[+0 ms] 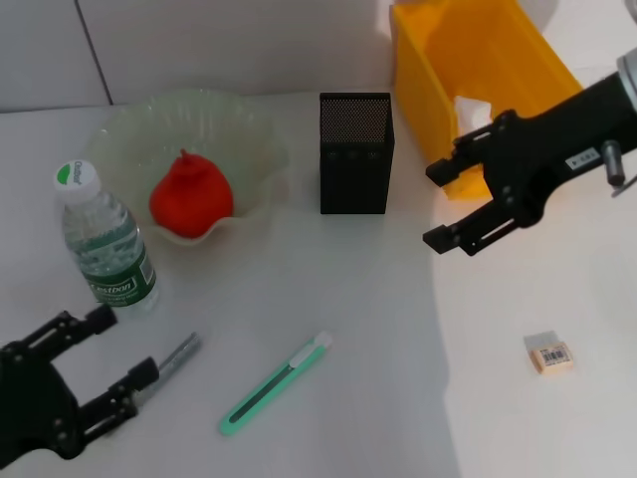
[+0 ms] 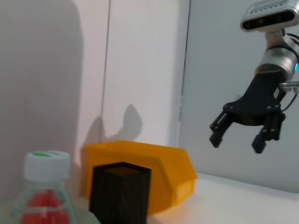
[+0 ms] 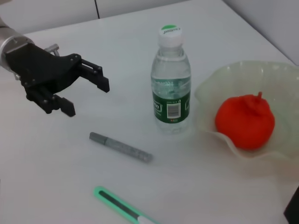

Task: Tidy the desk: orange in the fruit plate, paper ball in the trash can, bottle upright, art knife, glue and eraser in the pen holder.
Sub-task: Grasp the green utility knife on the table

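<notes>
The orange (image 1: 191,195) sits in the glass fruit plate (image 1: 239,139). Left of the plate the bottle (image 1: 105,239) stands upright. On the table lie a grey glue stick (image 1: 177,358), a green art knife (image 1: 277,383) and, at the right, the eraser (image 1: 548,354). The black mesh pen holder (image 1: 356,152) stands mid-table beside the yellow trash can (image 1: 478,70). My left gripper (image 1: 124,347) is open at the front left, just beside the glue stick. My right gripper (image 1: 438,205) hangs open in the air by the trash can's front. The paper ball is in the trash can.
In the right wrist view the left gripper (image 3: 88,99) hovers above the table, apart from the glue stick (image 3: 120,147) and the bottle (image 3: 171,84). The left wrist view shows the right gripper (image 2: 237,140) raised above the trash can (image 2: 140,163). White wall panels stand behind the table.
</notes>
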Controlling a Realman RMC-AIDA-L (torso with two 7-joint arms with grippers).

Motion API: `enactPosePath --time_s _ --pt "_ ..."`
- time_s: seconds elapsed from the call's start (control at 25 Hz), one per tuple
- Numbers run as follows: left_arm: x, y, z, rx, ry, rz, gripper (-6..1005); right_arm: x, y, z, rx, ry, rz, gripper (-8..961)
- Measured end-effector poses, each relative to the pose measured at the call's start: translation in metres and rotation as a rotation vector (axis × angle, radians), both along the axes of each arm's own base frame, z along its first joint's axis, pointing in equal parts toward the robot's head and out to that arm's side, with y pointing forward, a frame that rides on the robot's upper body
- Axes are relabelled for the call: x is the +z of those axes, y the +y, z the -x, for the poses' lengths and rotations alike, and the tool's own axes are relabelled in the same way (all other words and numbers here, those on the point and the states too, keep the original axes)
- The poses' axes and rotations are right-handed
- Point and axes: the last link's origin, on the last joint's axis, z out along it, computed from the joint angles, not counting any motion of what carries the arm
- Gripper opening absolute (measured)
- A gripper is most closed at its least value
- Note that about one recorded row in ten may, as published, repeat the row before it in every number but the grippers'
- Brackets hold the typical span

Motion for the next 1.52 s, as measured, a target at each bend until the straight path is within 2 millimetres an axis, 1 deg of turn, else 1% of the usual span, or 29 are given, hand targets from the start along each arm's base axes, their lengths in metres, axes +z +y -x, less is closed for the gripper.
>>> enactPosePath --time_s 0.04,0.12,0.16,0.2,0.24,0.28,0.36,0.48,0.52,0.6,0.68,0.84,0.96,1.04,1.08,1.16,1.2,1.24,1.28,1.32,1.4,1.52 --pt "-0.003 0.002 -0.002 0.003 0.001 0.029 729 0.001 -0.002 -0.006 0.009 0.015 -0.010 825" --pt "-0.003 0.002 -0.002 0.003 0.001 0.029 729 0.003 -0.012 -0.024 0.029 0.077 -0.031 824" --pt "-0.003 0.002 -0.002 0.003 0.001 0.029 728 0.003 -0.018 -0.036 0.043 0.125 -0.048 824" --pt "-0.006 0.007 -0.004 0.006 0.010 0.061 728 0.003 -0.027 -0.050 0.054 0.181 -0.066 824" --pt "-0.006 0.007 -0.004 0.006 0.010 0.061 728 0.002 -0.033 -0.060 0.056 0.216 -0.076 824" --pt "-0.015 0.029 -0.013 0.021 0.046 0.121 728 0.002 -0.041 -0.073 0.050 0.261 -0.091 824" --pt "-0.017 0.053 -0.024 0.051 0.092 0.185 728 0.004 -0.055 -0.099 0.002 0.350 -0.131 824" --pt "-0.021 0.071 -0.033 0.089 0.163 0.216 729 0.007 -0.072 -0.134 -0.065 0.475 -0.203 823" --pt "-0.024 0.078 -0.039 0.098 0.197 0.228 729 0.008 -0.078 -0.145 -0.091 0.517 -0.228 823" --pt "-0.026 0.082 -0.047 0.097 0.223 0.247 729 0.009 -0.089 -0.161 -0.124 0.573 -0.262 823" --pt "-0.025 0.084 -0.055 0.102 0.266 0.282 729 0.009 -0.098 -0.172 -0.142 0.596 -0.279 823" --pt "-0.020 0.084 -0.070 0.139 0.384 0.347 730 0.011 -0.106 -0.181 -0.167 0.606 -0.316 822" --pt "-0.018 0.081 -0.088 0.149 0.480 0.374 730 0.009 -0.104 -0.184 -0.187 0.600 -0.334 822" --pt "-0.019 0.080 -0.107 0.163 0.562 0.392 730 0.006 -0.099 -0.185 -0.199 0.595 -0.339 822" --pt "-0.020 0.080 -0.112 0.174 0.592 0.399 731 0.004 -0.097 -0.185 -0.202 0.590 -0.340 822" --pt "-0.024 0.081 -0.124 0.205 0.667 0.412 731 0.002 -0.093 -0.185 -0.206 0.583 -0.345 822" --pt "-0.024 0.081 -0.124 0.205 0.667 0.412 731 0.001 -0.092 -0.186 -0.207 0.581 -0.349 821" --pt "-0.030 0.082 -0.134 0.234 0.743 0.423 731 0.001 -0.091 -0.186 -0.208 0.580 -0.354 821" --pt "-0.032 0.083 -0.137 0.247 0.762 0.425 731 0.001 -0.091 -0.187 -0.209 0.580 -0.359 821" --pt "-0.037 0.084 -0.146 0.270 0.808 0.436 731 0.001 -0.090 -0.187 -0.209 0.582 -0.363 821" --pt "-0.041 0.088 -0.159 0.328 0.857 0.452 730 0.002 -0.091 -0.187 -0.211 0.586 -0.369 821" --pt "-0.043 0.091 -0.169 0.388 0.868 0.480 730 0.003 -0.092 -0.190 -0.211 0.580 -0.382 821"
